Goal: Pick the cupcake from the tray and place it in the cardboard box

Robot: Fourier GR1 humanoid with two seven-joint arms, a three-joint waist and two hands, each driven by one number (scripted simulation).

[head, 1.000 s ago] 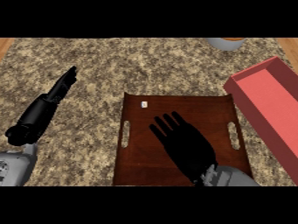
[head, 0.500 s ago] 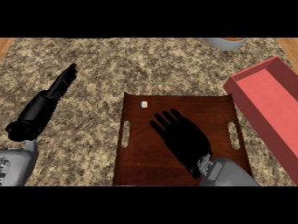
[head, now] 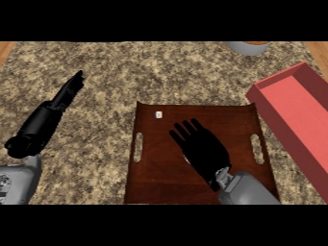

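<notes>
1. The cupcake (head: 158,114) is on the tray (head: 159,178), hidden under my right hand (head: 203,149). I cannot make out its shape or whether it stands upright.
2. My right hand hovers over the middle of the tray, fingers spread and straight, palm down, holding nothing. The cupcake lies under its palm; nothing is grasped yet.
3. The cardboard box (head: 305,120), which looks red here, lies to the right of my right hand, just beside the tray's right edge, its open inside facing up. I see nothing in it.
4. My left hand (head: 65,93) rests well off to the left of the tray on the table (head: 88,62), fingers straight and pressed together, pointing away from me, and takes no part.
5. As I judge it, the task is at its start: the reach is under way, and the grasp, the lift, the carry rightward to the box and the release are all left to do.
6. A grey vessel (head: 249,47) sits at the far edge, beyond the box, and does not matter here.
</notes>
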